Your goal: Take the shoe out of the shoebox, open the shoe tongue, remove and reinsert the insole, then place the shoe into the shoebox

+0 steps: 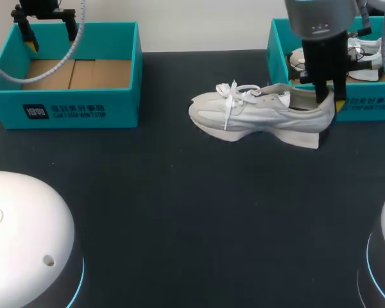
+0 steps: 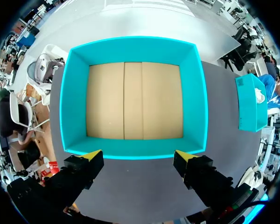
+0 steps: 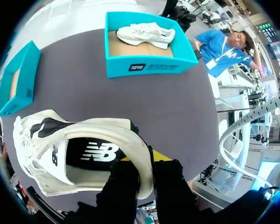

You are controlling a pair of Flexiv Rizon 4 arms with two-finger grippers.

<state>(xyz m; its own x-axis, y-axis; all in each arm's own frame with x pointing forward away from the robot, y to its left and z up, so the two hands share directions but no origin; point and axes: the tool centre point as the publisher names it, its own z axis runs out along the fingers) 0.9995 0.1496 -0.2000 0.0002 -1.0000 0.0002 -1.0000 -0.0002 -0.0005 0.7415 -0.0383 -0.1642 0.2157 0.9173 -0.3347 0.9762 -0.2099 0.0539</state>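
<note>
A white lace-up shoe (image 1: 256,112) is held up above the dark table right of the middle, toe to the left and heel to the right. My right gripper (image 1: 330,101) comes down from above and is shut on the rear of its heel collar. In the right wrist view the gripper (image 3: 147,172) has one finger inside the shoe (image 3: 84,128) and one outside. The black insole (image 3: 98,151) with a white logo shows inside. My left gripper (image 1: 49,35) hangs open above the empty teal shoebox (image 1: 64,106) at the back left. In the left wrist view, the gripper (image 2: 137,158) looks down into the empty box (image 2: 135,147).
A second teal shoebox (image 1: 366,109) stands at the back right, close behind the shoe's heel, with another white shoe (image 1: 366,54) in it. In the right wrist view this box (image 3: 149,65) lies ahead of the gripper. White rounded robot bases (image 1: 19,237) fill the front corners.
</note>
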